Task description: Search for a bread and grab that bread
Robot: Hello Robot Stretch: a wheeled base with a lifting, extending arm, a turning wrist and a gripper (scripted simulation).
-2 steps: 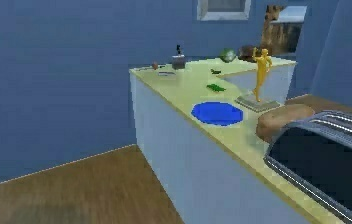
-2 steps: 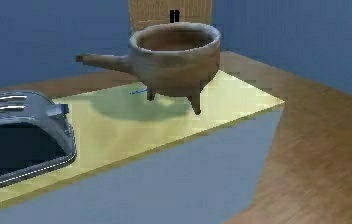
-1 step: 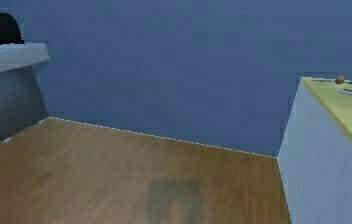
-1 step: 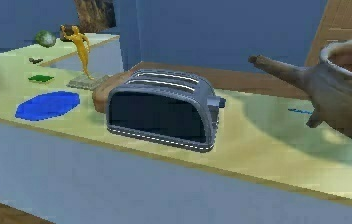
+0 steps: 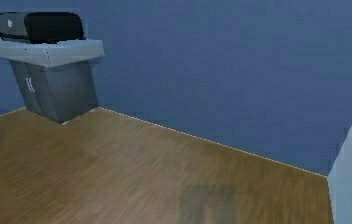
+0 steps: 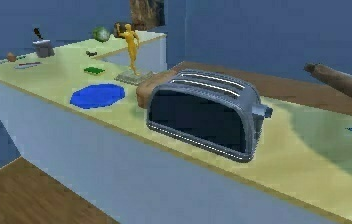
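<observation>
Pincer: can't tell its state, or whether it grips anything.
Bread: brown loaf-like lump [image 6: 144, 92] on the counter [image 6: 284, 165], tucked against the left end of the toaster [image 6: 209, 118].
Toaster slots: two on top, and I can't make out what's in them.
Blue plate [image 6: 96, 96]: flat on the counter, left of the lump.
Gold statuette [image 6: 131, 45]: upright, farther back.
Grey cabinet [image 5: 56, 85]: far left by the blue wall, with a black device [image 5: 44, 25] on top.

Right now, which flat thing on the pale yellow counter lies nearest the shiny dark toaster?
The round blue plate; the small green flat piece lies farther along.
</observation>
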